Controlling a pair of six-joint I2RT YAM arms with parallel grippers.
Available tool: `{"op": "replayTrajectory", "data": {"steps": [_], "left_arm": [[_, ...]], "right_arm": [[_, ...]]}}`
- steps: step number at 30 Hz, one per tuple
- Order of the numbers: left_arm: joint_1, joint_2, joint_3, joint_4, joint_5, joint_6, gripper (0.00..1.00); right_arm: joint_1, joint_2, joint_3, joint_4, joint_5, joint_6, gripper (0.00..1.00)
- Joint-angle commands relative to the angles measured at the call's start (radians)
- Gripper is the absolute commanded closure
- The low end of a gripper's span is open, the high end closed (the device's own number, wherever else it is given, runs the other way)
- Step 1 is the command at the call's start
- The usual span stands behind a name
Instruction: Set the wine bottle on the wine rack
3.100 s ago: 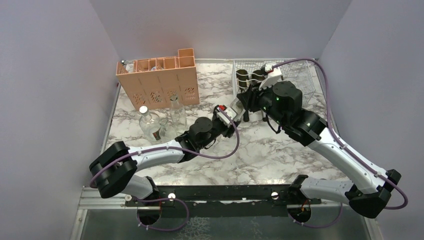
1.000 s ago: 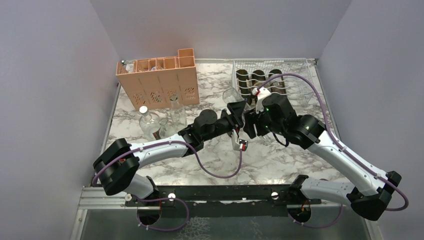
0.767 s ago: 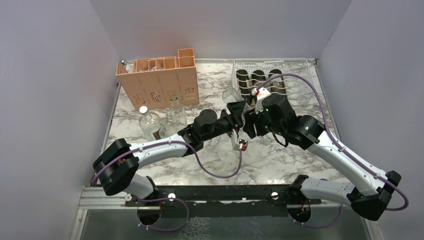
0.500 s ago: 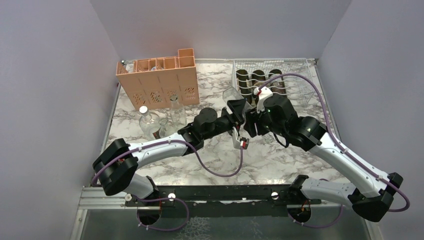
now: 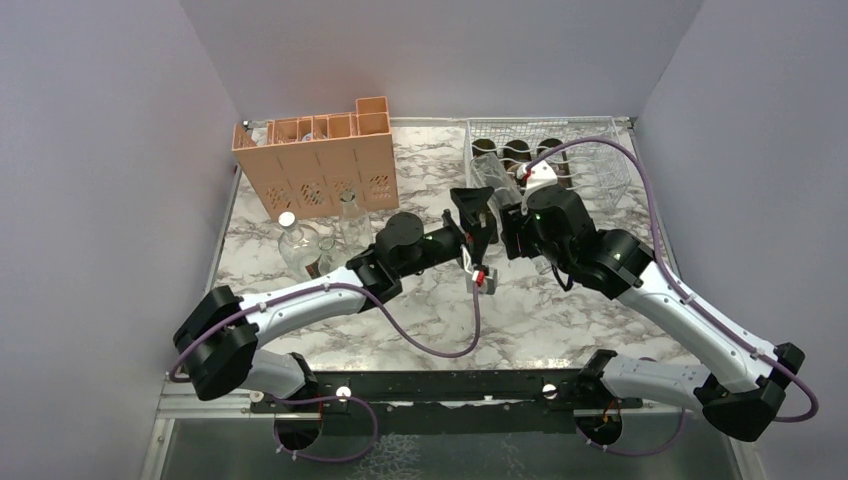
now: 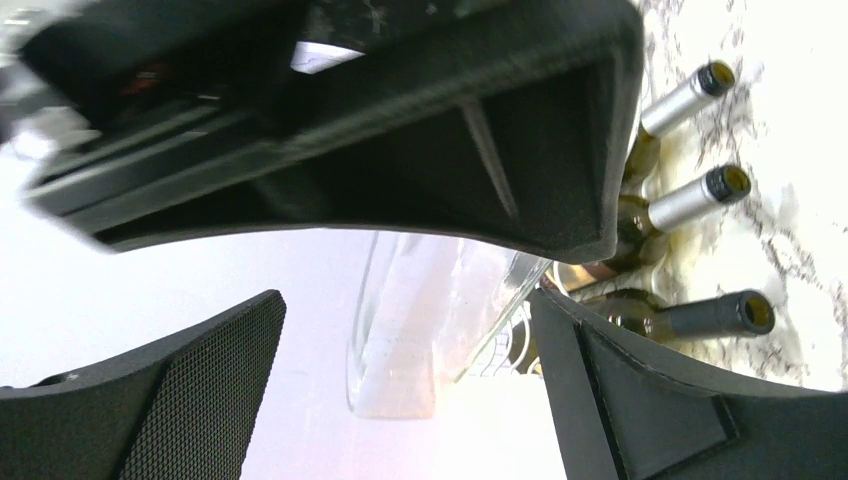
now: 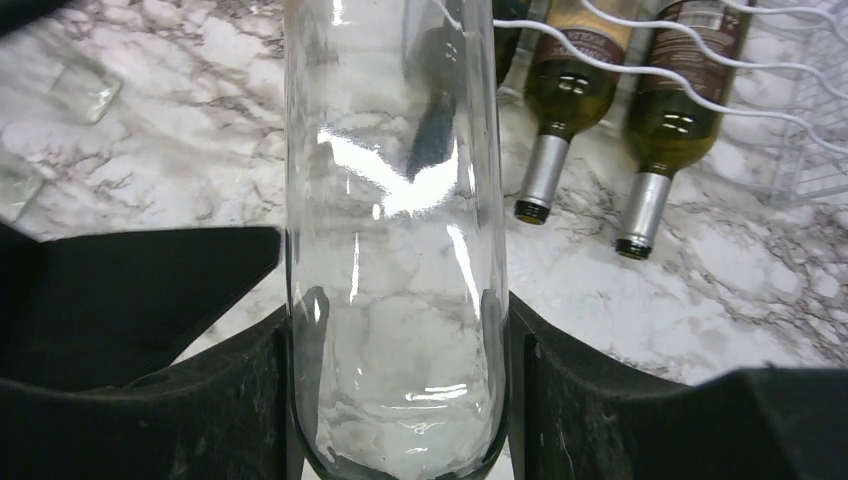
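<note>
While the clear wine bottle (image 7: 395, 200) hangs just before the wine rack (image 5: 598, 160), clamped across its body by the right gripper (image 7: 398, 385), it is best kept level and steered to a free cradle beside the dark bottles (image 7: 560, 90). The right arm reaches forward-left. The left gripper (image 5: 476, 212) stands wide open alongside, holding nothing.

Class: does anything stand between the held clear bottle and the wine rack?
Nothing lies between the clear bottle and the wine rack. Three dark bottles fill the cradles straight ahead; those further right look free.
</note>
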Motion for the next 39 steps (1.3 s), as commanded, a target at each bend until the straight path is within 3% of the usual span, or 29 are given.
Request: {"op": "replayTrajectory", "data": {"steps": [1,6,9,15,23,29,39], "left_arm": [[-0.006,-0.083,-0.026,0.061,0.028,-0.262,0.01],[-0.005,-0.136,-0.019,0.070,-0.065,-0.625,0.01],[-0.004,-0.155,-0.005,0.059,-0.245,-0.900,0.01],[-0.001,-0.272,-0.018,-0.099,-0.428,-1.160,0.01],[-0.001,-0.393,-0.016,-0.310,-0.449,-1.226,0.01],[0.000,-0.439,-0.037,-0.330,-0.435,-1.251,0.01],[-0.001,-0.478,-0.023,-0.371,-0.316,-1.339,0.01]], "right_arm": [[-0.033,0.014,0.060,0.087,0.115,-0.026,0.99],[-0.168,0.040,0.066,0.116,-0.003,-0.042,0.99],[-0.283,0.049,0.060,0.130,-0.077,-0.045,0.99],[-0.447,0.049,0.020,0.106,-0.070,-0.018,0.99],[-0.584,-0.003,-0.064,0.059,-0.003,0.120,0.99],[-0.611,-0.033,-0.161,0.078,-0.110,0.196,0.99],[-0.683,0.015,-0.178,0.006,-0.237,0.162,0.99]]}}
